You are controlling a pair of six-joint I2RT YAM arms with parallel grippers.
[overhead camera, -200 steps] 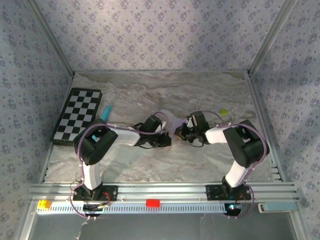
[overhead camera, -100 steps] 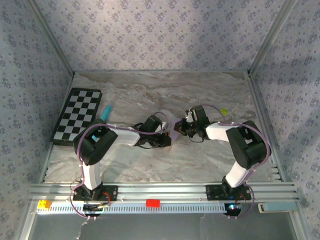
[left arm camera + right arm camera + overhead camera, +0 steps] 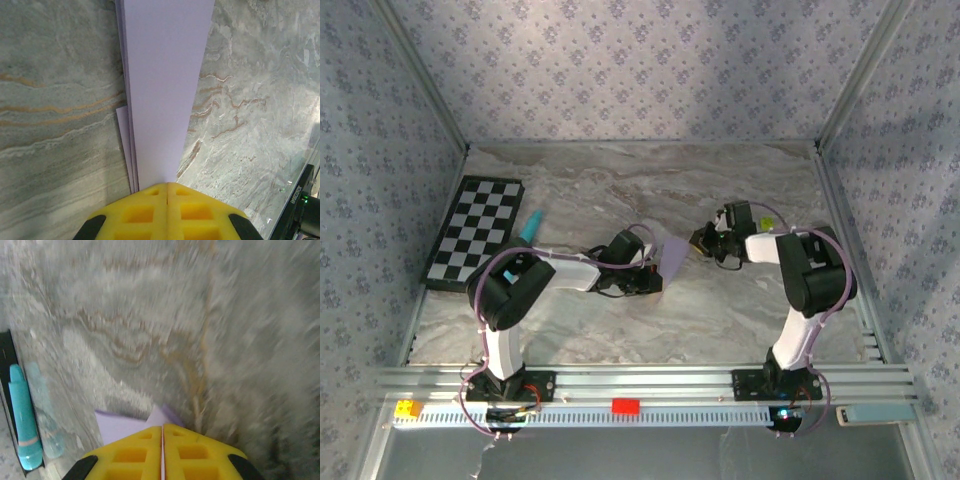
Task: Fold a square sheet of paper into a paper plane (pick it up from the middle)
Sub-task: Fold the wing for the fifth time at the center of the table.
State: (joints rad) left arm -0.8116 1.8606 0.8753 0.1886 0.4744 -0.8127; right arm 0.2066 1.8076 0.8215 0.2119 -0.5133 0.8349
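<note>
The square sheet of paper point(image 3: 672, 254) is pale lilac and folded into a slim, tapered, layered shape point(image 3: 165, 90) like a dart, lying low over the marble table point(image 3: 720, 300) near its middle. My left gripper point(image 3: 657, 268) is shut on the near end of it; in the left wrist view the yellow fingertips point(image 3: 167, 184) meet over the layers. My right gripper point(image 3: 702, 240) sits just right of the paper with its jaws slightly open. In the right wrist view a corner of the paper point(image 3: 122, 424) shows just past the right gripper point(image 3: 162, 427), and that view is blurred.
A black-and-white checkerboard point(image 3: 475, 230) lies at the far left with a teal pen point(image 3: 530, 226) point(image 3: 22, 425) beside it. A small yellow-green object point(image 3: 767, 222) lies behind the right arm. Patterned walls and metal posts enclose the table.
My right gripper has drawn away to the right, off the paper it was touching. The left gripper and the paper have stayed put.
</note>
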